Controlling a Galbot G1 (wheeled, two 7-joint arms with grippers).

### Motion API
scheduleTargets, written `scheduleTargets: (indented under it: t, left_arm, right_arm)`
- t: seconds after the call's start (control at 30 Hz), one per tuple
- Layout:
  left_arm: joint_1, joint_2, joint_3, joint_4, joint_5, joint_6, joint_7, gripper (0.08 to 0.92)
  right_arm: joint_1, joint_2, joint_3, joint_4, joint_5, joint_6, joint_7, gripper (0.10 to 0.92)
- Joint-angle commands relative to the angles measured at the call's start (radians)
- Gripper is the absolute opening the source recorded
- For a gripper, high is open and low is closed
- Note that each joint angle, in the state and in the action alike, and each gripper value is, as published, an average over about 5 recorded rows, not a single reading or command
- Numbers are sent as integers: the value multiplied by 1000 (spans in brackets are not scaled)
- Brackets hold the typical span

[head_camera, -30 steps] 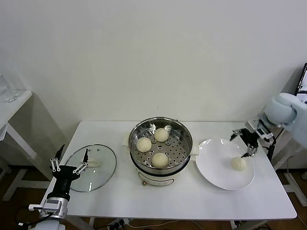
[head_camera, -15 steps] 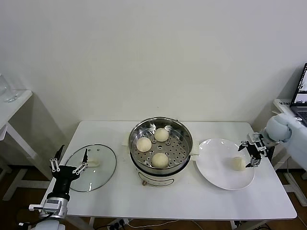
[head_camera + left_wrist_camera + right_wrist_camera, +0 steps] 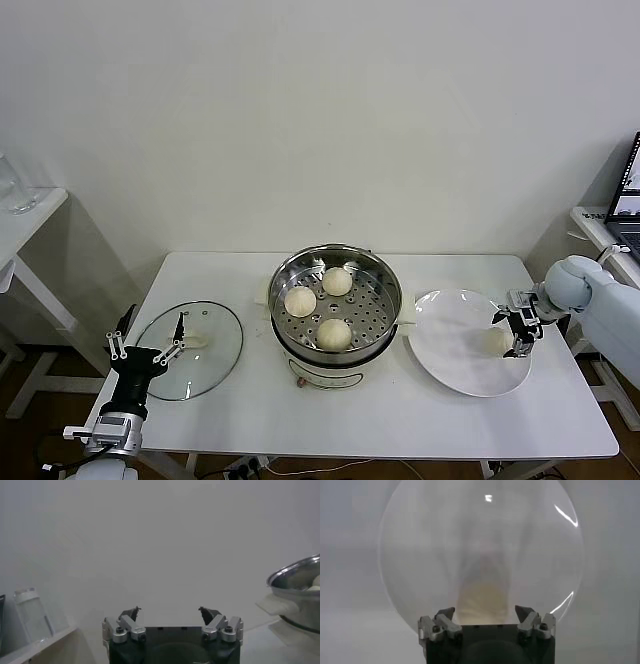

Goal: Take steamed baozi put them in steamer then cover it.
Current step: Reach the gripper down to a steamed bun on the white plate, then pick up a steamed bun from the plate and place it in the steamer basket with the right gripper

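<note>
The steel steamer [image 3: 335, 300] stands mid-table with three baozi inside [image 3: 300, 301], [image 3: 337, 281], [image 3: 333, 333]. Another baozi [image 3: 495, 340] lies on the white plate [image 3: 450, 370]. My right gripper [image 3: 515, 333] is low at that bun's right side and open. In the right wrist view the bun [image 3: 482, 597] sits just ahead of the right gripper [image 3: 485, 611], between its spread fingertips. The glass cover [image 3: 190, 350] lies flat on the table at the left. My left gripper [image 3: 145, 345] hovers open at the cover's near-left edge, holding nothing [image 3: 169, 610].
The steamer's rim and side handle [image 3: 300, 587] show far off in the left wrist view. A side table with a clear container [image 3: 15, 190] stands at the far left. A laptop [image 3: 628, 200] sits beyond the table's right end.
My right gripper has dropped from above the plate's far right rim down to the baozi's level, still open. The left arm, cover and steamer have not moved.
</note>
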Motion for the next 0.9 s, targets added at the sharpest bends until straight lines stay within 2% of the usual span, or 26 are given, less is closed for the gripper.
scheduleTargets:
  t: [0.03,0.27,0.43,0.57,0.73,0.9]
  left_arm:
    - [1,2,-4,3,1,-1,0,823]
    - [2,2,-4,2,0,0,0,823]
    - [-1,1,1,5,0,1,0,823]
    - [-3,1,2,6,0,2,0,823]
    - [-4,2,5,4,0,3,0,823]
    - [-9,1,16,7,1,2,-1,823]
  right_arm:
    - [-32,24,34,-38,-20,0,15,823]
    - [-29,30,36,-42,-18,1,16,812]
    - [-24,29,33,-42,-15,3,15,702]
    - [-10,20,24,-29,14,-1,10,653]
    - [110,-44,-99,47,150,-45,-13,645]
    - [346,-151,-316,213,356,-156,-58,647]
